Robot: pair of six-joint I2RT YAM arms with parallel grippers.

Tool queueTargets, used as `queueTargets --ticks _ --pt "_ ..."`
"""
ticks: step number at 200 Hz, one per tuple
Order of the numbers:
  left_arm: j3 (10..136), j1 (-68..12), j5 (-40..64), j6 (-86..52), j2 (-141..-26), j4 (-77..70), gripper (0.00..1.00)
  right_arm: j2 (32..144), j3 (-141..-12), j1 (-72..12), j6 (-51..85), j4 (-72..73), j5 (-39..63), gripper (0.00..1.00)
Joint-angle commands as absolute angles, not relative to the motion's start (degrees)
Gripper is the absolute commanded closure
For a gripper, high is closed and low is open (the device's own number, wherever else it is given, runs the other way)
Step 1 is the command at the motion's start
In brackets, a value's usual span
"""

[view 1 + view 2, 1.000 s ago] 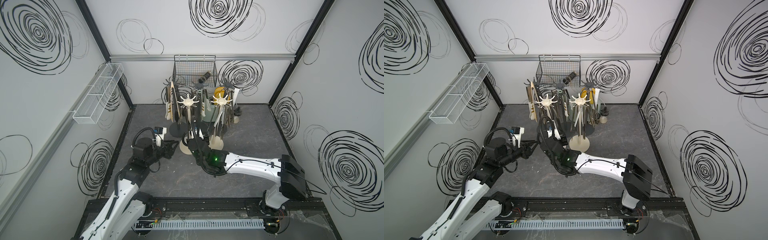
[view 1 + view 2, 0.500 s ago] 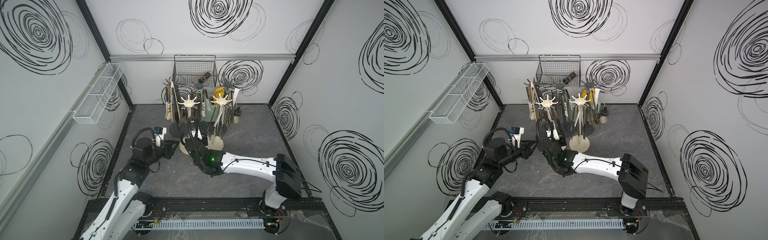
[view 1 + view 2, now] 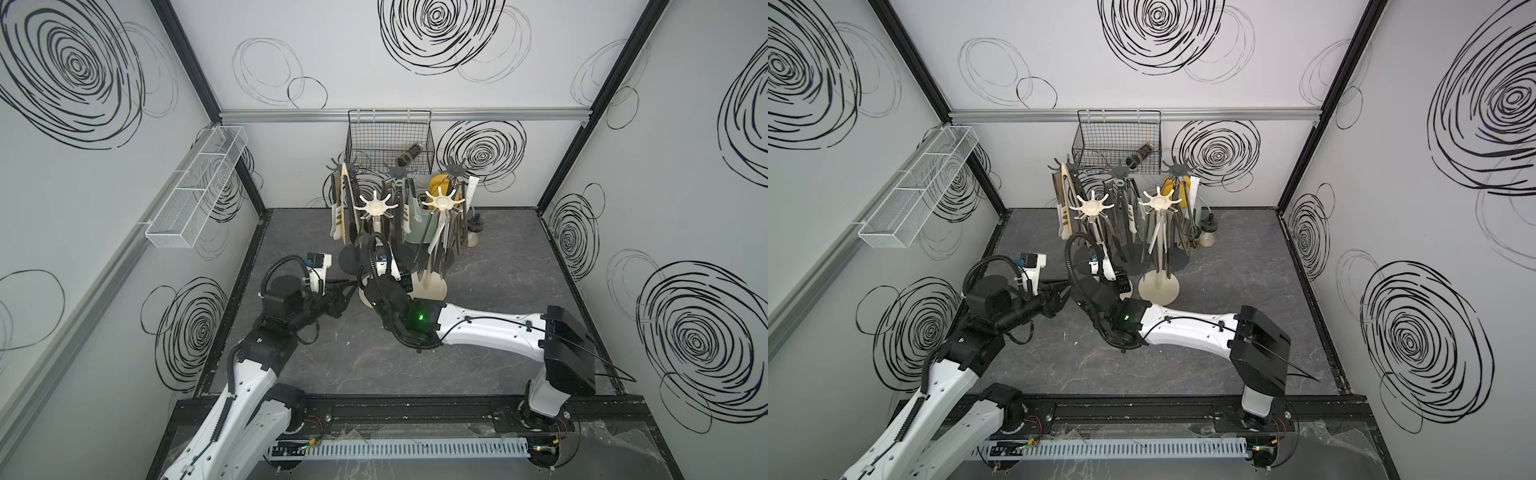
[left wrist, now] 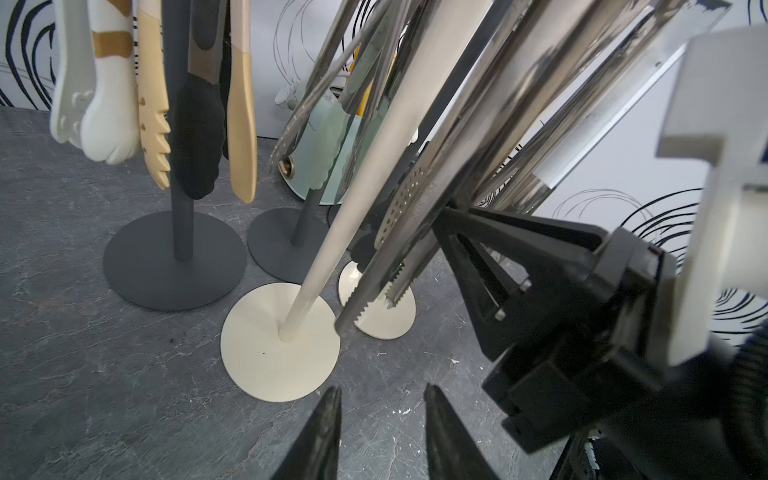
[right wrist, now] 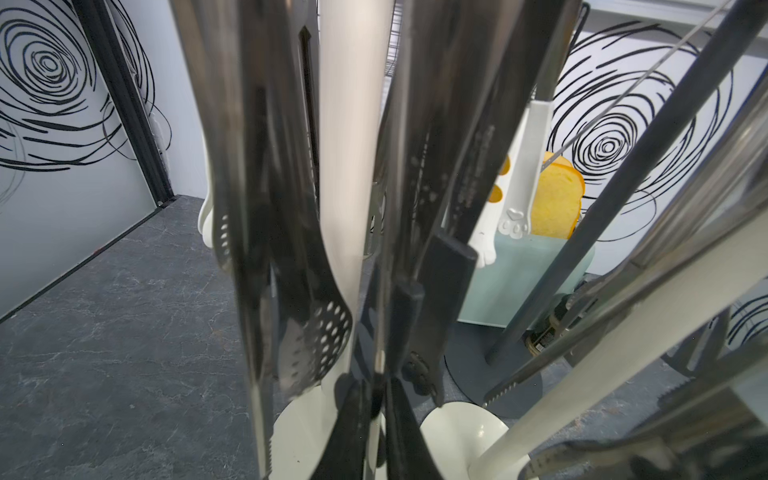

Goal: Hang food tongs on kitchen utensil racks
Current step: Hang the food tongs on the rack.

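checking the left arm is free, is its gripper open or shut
Open: the left gripper has a bare gap between its fingers.

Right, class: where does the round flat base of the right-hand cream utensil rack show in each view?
In a top view: round cream base, mid-floor.
In a top view: mid-floor likewise.
Left wrist: behind serrated steel tong tips.
Right wrist: at the leaning cream pole's foot.
Shared landmark: pale green box.

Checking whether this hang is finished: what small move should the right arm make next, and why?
Probably the right gripper should open its jaws fully and back off slowly. It is at the lower part of steel tongs that hang, tips down, along the pole of the cream rack. Whether a hook holds them is hidden.
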State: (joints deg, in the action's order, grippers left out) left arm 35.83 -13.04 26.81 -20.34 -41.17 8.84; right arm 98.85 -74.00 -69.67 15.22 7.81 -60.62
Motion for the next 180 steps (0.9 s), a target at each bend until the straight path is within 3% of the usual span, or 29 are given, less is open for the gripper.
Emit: queueTargets --ticks 1,63,127,180 --pt "35.24 -12.29 28.11 -20.79 -40.69 5.36 0.62 98.8 -73.88 -69.96 16.3 5.95 -61.19 0.82" --pt "35.12 -11.49 28.39 -20.94 -41.04 5.17 0.62 95.91 -71.55 -70.21 17.29 4.92 -60.94 0.72" --pt "34.98 -10.64 26.03 -20.92 -40.87 5.7 0.61 85.75 -59.34 -69.82 22.94 1.31 -59.77 0.62" --pt "35.15 -10.26 21.94 -20.52 -40.68 6.81 0.6 76.85 -47.12 -66.18 29.06 -1.15 -48.49 0.59"
